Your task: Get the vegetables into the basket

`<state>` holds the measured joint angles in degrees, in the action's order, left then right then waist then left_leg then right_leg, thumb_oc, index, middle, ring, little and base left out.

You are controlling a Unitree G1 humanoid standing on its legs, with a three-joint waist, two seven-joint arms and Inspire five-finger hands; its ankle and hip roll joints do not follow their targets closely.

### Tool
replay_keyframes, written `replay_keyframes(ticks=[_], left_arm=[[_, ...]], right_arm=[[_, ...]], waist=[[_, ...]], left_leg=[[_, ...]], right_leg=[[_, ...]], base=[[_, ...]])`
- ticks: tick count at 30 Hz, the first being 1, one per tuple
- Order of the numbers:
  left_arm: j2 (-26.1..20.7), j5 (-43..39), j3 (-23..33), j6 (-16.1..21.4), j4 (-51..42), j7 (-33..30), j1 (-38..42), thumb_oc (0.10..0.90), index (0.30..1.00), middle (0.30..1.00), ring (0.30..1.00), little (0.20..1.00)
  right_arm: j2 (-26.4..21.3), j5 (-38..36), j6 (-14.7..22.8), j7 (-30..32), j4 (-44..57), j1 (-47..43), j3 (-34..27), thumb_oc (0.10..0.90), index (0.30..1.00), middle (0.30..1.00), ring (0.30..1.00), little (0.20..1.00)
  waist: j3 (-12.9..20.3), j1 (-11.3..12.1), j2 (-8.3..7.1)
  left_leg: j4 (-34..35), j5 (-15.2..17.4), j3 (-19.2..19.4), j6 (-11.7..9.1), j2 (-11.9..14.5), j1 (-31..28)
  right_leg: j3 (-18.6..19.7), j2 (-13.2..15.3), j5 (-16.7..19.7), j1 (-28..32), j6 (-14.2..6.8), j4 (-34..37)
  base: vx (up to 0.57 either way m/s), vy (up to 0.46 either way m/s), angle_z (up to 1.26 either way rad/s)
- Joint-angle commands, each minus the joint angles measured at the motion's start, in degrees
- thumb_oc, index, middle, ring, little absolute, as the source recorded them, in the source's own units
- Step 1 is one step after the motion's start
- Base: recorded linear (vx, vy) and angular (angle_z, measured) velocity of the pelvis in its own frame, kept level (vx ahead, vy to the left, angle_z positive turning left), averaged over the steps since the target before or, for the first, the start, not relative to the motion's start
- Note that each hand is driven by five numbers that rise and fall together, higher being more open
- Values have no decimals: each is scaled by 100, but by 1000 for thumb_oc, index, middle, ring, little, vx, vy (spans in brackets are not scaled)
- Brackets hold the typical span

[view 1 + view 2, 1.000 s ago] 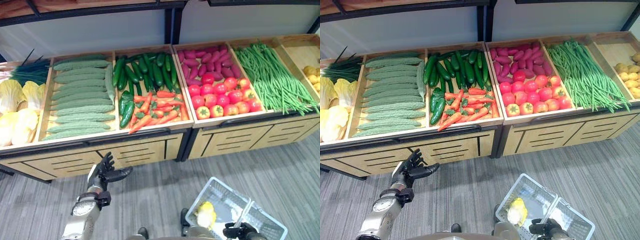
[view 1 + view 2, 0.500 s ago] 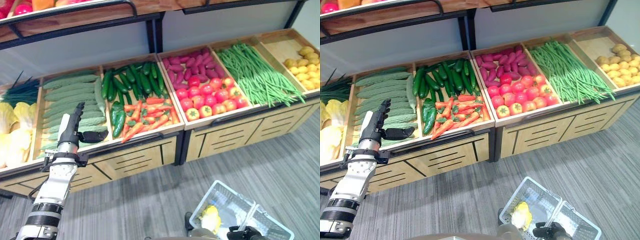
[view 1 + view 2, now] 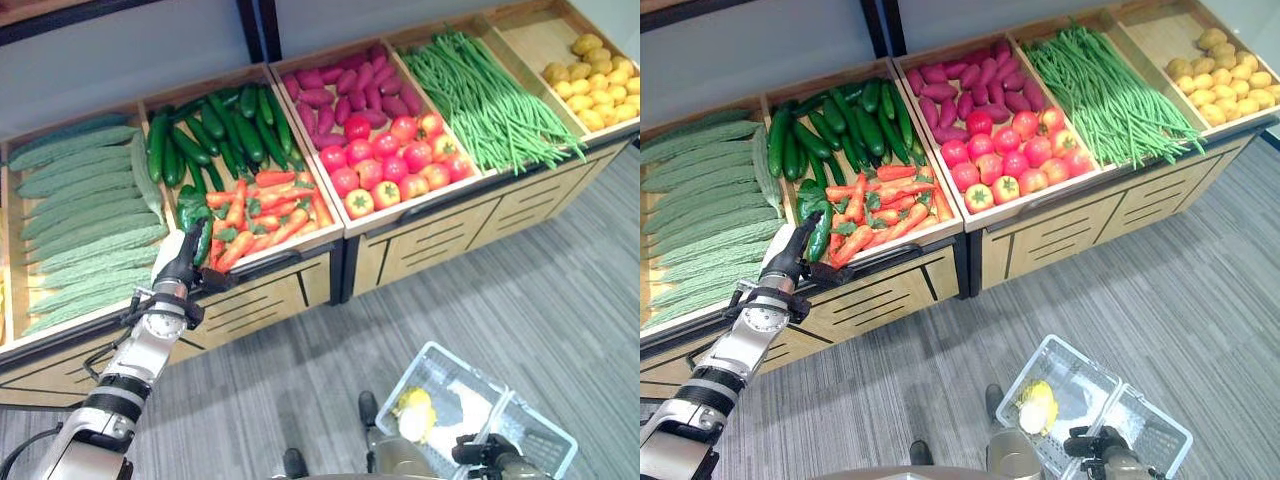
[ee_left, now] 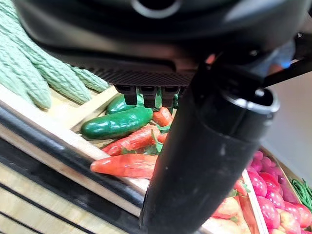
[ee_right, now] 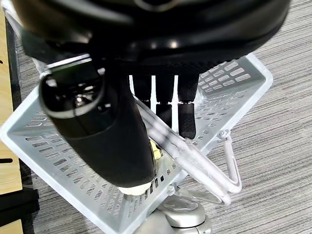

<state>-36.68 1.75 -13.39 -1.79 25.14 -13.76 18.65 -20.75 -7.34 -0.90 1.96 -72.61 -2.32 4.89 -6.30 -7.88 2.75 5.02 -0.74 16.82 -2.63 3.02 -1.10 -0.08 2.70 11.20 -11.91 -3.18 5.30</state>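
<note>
Fingers of left robot hand (image 3: 183, 262) reach over green cucumber (image 4: 117, 123).

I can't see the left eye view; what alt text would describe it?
The robot's left hand reaches to the front edge of a wooden produce stand, beside a green pepper and carrots. Its right hand holds the handle of a white basket on the floor, with a yellow vegetable inside.

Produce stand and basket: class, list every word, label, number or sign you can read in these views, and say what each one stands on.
None: no readable text in any view.
The wooden crates carry no price tags or signs.
The stand's drawer fronts show only dark slots, no lettering.
The white basket held by the right hand has no label.
The left hand bears no visible marking.
</note>
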Motion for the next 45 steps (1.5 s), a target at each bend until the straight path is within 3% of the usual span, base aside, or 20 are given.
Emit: replay_keyframes(ticks=[1, 5, 6, 7, 8, 25, 32, 37, 44, 45], left_arm=[[-353, 88, 329, 339, 94, -523, 1010, 900, 1000, 1000, 1000, 1000], [-370, 10, 176, 331, 428, -580, 1278, 900, 1000, 1000, 1000, 1000], [-376, 18, 156, 330, 433, -590, 1305, 767, 813, 813, 813, 813], [-376, 18, 153, 331, 437, -591, 1310, 696, 715, 715, 715, 715], [-384, 19, 117, 332, 460, -594, 1366, 400, 300, 300, 300, 300], [-307, 31, -40, 368, 443, -519, 1363, 400, 300, 300, 300, 300], [-237, 12, 179, 429, -69, -476, 1066, 400, 300, 300, 300, 300], [-306, -47, 576, 538, -843, -389, 725, 400, 300, 300, 300, 300], [-301, 30, 774, 494, -1019, -317, 460, 400, 300, 300, 300, 300], [-290, 48, 758, 465, -946, -309, 433, 592, 569, 569, 569, 569]], right_arm=[[-21, 38, -23, 61, -194, -4, 434, 400, 300, 300, 300, 300], [-7, 34, -14, 87, -169, -52, 535, 400, 300, 300, 300, 300], [-9, 35, -13, 94, -176, -59, 543, 400, 300, 300, 300, 300], [-8, 34, -13, 95, -177, -61, 542, 400, 300, 300, 300, 300], [-5, 30, -5, 103, -172, -78, 552, 400, 300, 300, 300, 300], [48, 39, 32, 132, -155, -140, 662, 400, 300, 300, 300, 300], [44, 66, -5, 117, -154, -130, 600, 400, 300, 300, 300, 300], [41, 160, -71, 64, -168, -59, 503, 400, 300, 300, 300, 300], [89, 275, -92, -16, -172, 20, 530, 400, 300, 300, 300, 300], [110, 290, -98, -25, -182, 29, 546, 400, 300, 300, 300, 300]], waist=[[116, -60, -120], [74, -95, -112], [64, -98, -108], [64, -96, -108], [50, -104, -106], [-35, -89, -148], [-22, -17, -180], [114, 106, -283], [223, 147, -365], [235, 155, -386]], left_leg=[[-2, -221, -632, -420, 392, 421], [-2, -259, -601, -439, 409, 524], [-2, -259, -597, -444, 411, 531], [-2, -259, -596, -444, 412, 533], [-2, -267, -593, -450, 420, 545], [-2, -243, -599, -451, 436, 550], [-2, -179, -639, -431, 415, 395], [-2, -70, -700, -405, 392, 113], [-2, -15, -740, -381, 380, -78], [-2, -20, -747, -382, 378, -82]], right_leg=[[104, 413, -406, 60, -678, -193], [151, 393, -373, -48, -666, -171], [147, 392, -368, -58, -666, -163], [147, 392, -368, -60, -666, -162], [150, 391, -362, -83, -665, -161], [114, 397, -367, -81, -657, -145], [58, 430, -417, 107, -656, -141], [-41, 463, -493, 446, -661, -130], [-79, 476, -553, 673, -653, -130], [-98, 476, -552, 688, -650, -129]], base=[[0, 0, 0], [7, -11, -8], [12, 0, -7], [4, -4, -9], [-5, 2, -8], [4, -2, -3], [2, 3, 1], [16, 9, 11], [1, 9, 6], [-48, 12, 4]])
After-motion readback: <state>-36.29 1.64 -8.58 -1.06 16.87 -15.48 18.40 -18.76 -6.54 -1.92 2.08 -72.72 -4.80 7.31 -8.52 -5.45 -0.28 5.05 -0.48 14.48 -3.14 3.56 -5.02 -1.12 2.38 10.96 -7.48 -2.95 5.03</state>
